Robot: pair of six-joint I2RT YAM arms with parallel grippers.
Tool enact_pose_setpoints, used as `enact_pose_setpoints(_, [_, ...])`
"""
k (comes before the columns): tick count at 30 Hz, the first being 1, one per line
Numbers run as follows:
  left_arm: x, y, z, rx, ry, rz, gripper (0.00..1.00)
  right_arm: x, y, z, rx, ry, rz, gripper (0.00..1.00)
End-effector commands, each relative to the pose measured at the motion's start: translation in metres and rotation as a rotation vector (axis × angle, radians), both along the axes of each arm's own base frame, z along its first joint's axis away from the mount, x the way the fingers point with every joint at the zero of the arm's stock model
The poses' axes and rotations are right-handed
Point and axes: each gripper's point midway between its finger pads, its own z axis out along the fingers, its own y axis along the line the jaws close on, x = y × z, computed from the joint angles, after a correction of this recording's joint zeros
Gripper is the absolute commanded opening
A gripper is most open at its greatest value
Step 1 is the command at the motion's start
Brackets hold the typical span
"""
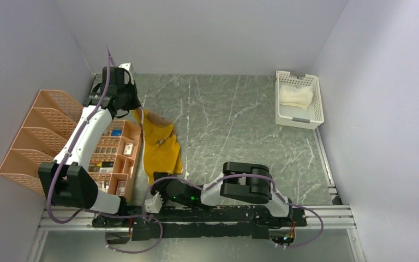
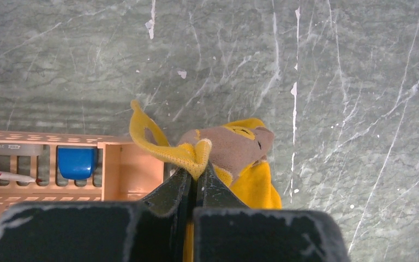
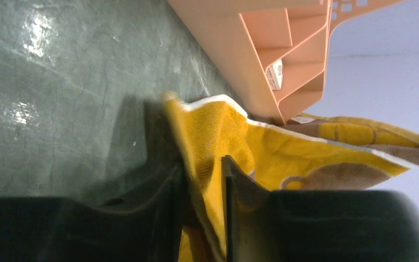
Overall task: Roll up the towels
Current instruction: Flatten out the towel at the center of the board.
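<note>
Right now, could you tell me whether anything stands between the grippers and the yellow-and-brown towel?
Nothing visible does: the left gripper is shut on the far corner of the yellow-and-brown towel, the right gripper on its near edge. The orange rack only sits beside it.

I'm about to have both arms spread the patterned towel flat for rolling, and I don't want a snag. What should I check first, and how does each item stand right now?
1. Left gripper pinching the brown-and-yellow towel: ok, jaws closed on its far corner.
2. Right gripper holding the near end: ok, cloth sits between its fingers.
3. Towel clear of the orange rack: cannot tell, it runs right beside the rack's edge.
4. Towel lying flat: not ok, it is bunched and twisted.
5. Cream towel out of the way: ok, it lies in the white basket.
</note>
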Motion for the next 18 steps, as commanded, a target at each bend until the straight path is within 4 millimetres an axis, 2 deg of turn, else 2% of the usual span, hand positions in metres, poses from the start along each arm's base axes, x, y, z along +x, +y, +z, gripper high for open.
enact_pose_setpoints(1, [0.010,0.002,0.010,-0.016,-0.027,-0.026,0.07,-0.002,0.002,-0.018,-0.060,0.027,0.010,0.01])
enact_pose_setpoints(3, [0.013,0.007,0.011,-0.013,-0.026,-0.019,0.07,-0.001,-0.005,-0.003,0.011,0.035,0.005,0.00])
enact_pose_setpoints(5, [0.014,0.012,0.012,-0.005,-0.023,-0.009,0.07,0.005,-0.019,0.029,0.144,0.068,-0.035,0.00])
enact_pose_setpoints(6, [0.015,0.019,0.013,0.002,-0.021,0.003,0.07,0.012,-0.028,0.056,0.230,0.093,-0.066,0.00])
enact_pose_setpoints(7, [0.016,0.024,0.015,0.008,-0.024,0.014,0.07,0.022,-0.042,0.074,0.286,0.120,-0.101,0.00])
enact_pose_setpoints(10, [0.019,0.038,0.029,0.013,-0.055,0.053,0.07,0.047,-0.087,0.145,0.476,0.227,-0.176,0.00])
enact_pose_setpoints(14, [0.014,0.046,0.058,-0.009,-0.163,0.095,0.07,0.076,-0.163,0.247,0.759,0.388,-0.224,0.00])
enact_pose_setpoints(16, [0.006,0.041,0.077,-0.052,-0.238,0.085,0.07,0.083,-0.198,0.285,0.873,0.431,-0.246,0.00])
enact_pose_setpoints(18, [-0.006,0.031,0.100,-0.104,-0.312,0.058,0.07,0.081,-0.216,0.308,0.892,0.430,-0.273,0.00])
